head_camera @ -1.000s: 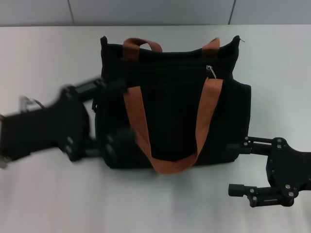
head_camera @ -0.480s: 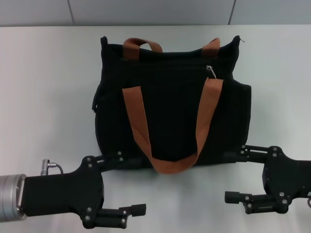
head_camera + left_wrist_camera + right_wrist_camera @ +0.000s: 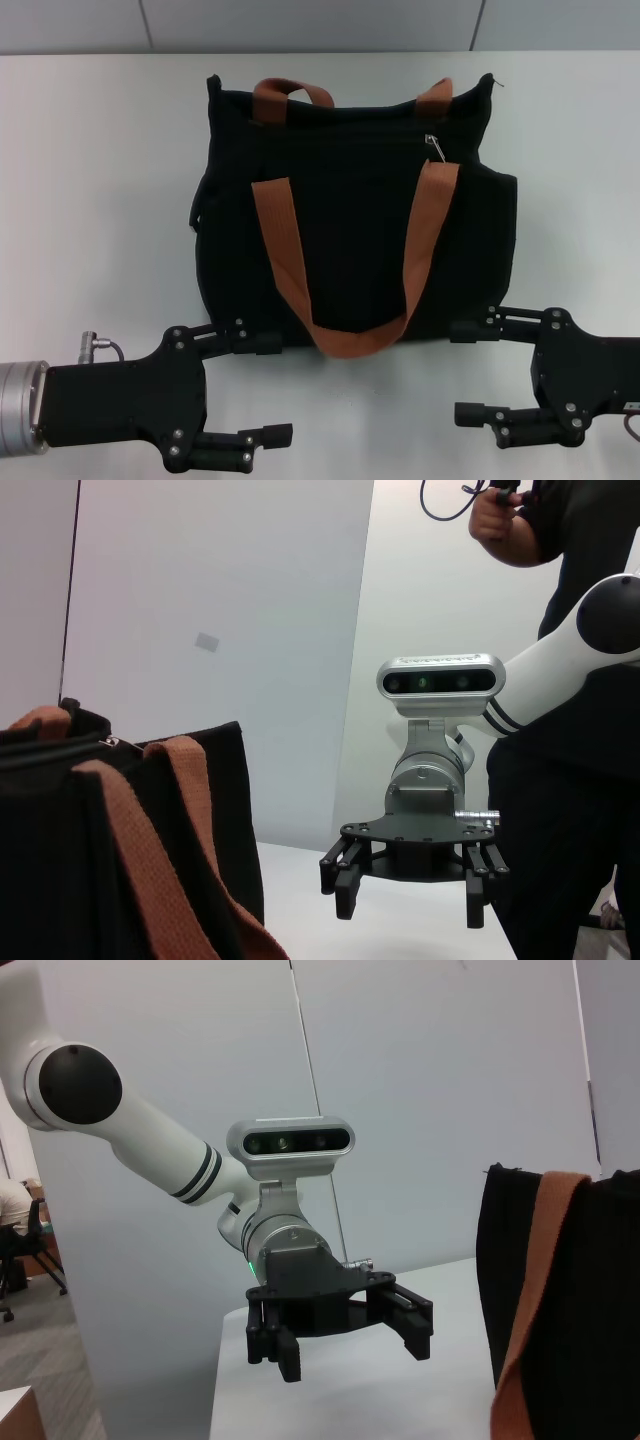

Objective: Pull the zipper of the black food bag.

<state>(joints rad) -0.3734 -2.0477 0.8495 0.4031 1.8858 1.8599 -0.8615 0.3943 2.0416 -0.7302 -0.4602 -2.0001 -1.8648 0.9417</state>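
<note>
The black food bag (image 3: 350,220) lies on the white table with its two orange handles (image 3: 275,250) draped over it. The zipper (image 3: 434,146), a small silver pull tab, sits near the bag's far right top edge. My left gripper (image 3: 265,388) is open and empty at the bag's near left corner, its upper finger close to the bag's edge. My right gripper (image 3: 468,372) is open and empty at the bag's near right corner. The left wrist view shows the bag (image 3: 120,850) and the right gripper (image 3: 408,905). The right wrist view shows the left gripper (image 3: 355,1355) and the bag (image 3: 600,1300).
The white table (image 3: 100,150) runs to a grey wall behind the bag. A person in black (image 3: 570,780) stands beyond the table's right side.
My left arm has swung from the bag's left side down to the near left of the table. My right gripper has shifted slightly left and nearer.
</note>
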